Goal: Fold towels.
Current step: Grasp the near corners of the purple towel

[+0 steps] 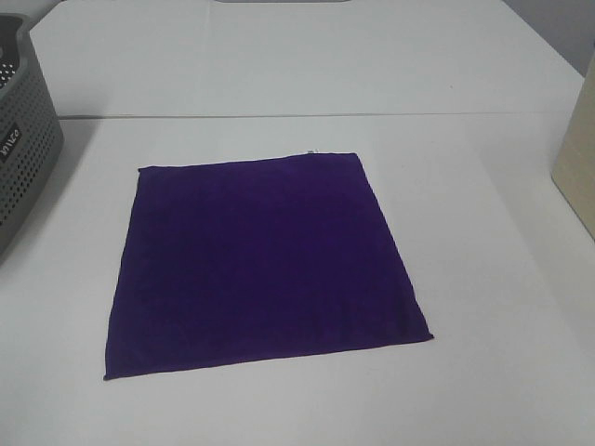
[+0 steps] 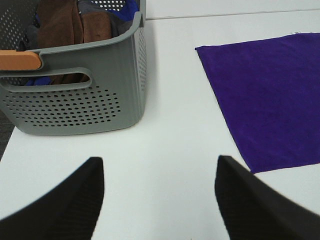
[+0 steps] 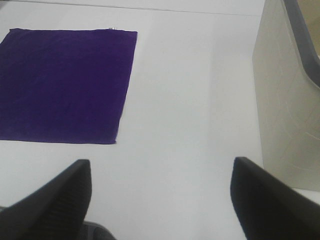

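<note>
**Purple towel lies flat, both claws open and clear of it**

A purple towel (image 1: 265, 265) lies spread in a single layer at the middle of the white tabletop (image 1: 483, 232). It is unfolded, with all four corners showing. A small white tag (image 1: 311, 151) sits on its far edge.

A grey perforated basket (image 1: 23, 158) stands on the tabletop to the left of the towel, apart from it. In the left wrist view it holds brown cloth (image 2: 65, 25) and some blue cloth, and an orange grip (image 2: 20, 60) sits on its near rim. A pale beige bin (image 1: 578, 167) stands at the right edge, also apart from the towel.

The left claw (image 2: 160, 165) is open, its two dark fingers spread wide over bare tabletop, with the basket ahead of it and the towel's near left corner off to one side. The right claw (image 3: 162, 165) is open too, and hangs over bare tabletop between the towel's right edge and the beige bin. Neither claw touches or holds anything. Neither arm shows in the high view.
</note>
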`<control>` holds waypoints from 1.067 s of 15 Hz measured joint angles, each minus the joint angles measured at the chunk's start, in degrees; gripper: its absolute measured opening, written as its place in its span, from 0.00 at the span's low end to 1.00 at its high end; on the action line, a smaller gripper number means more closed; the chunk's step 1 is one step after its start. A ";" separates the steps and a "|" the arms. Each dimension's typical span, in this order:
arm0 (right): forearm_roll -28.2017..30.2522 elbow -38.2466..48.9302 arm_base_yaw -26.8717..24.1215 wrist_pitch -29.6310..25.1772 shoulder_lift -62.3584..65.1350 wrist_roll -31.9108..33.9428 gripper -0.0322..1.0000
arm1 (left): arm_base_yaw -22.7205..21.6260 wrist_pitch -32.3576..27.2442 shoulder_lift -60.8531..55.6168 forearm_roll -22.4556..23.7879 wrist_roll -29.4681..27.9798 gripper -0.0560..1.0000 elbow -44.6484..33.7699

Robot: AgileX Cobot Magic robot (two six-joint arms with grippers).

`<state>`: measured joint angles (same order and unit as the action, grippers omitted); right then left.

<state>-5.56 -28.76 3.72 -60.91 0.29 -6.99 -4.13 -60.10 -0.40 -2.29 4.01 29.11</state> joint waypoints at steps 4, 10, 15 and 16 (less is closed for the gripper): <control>0.00 0.00 0.00 0.00 0.00 0.00 0.75 | 0.00 0.00 0.00 0.00 0.00 0.62 0.00; 0.00 0.00 0.00 0.00 0.00 0.00 0.75 | 0.06 0.00 0.00 0.00 0.00 0.62 0.00; 0.00 0.00 0.00 0.00 0.00 0.00 0.75 | 0.06 0.00 0.00 0.00 0.11 0.67 0.00; 0.00 0.00 0.00 0.00 0.00 0.00 0.75 | 0.06 0.00 0.00 0.00 0.52 0.72 0.00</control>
<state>-5.56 -28.76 3.72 -60.91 0.29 -6.99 -4.07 -60.10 -0.40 -2.29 4.53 29.11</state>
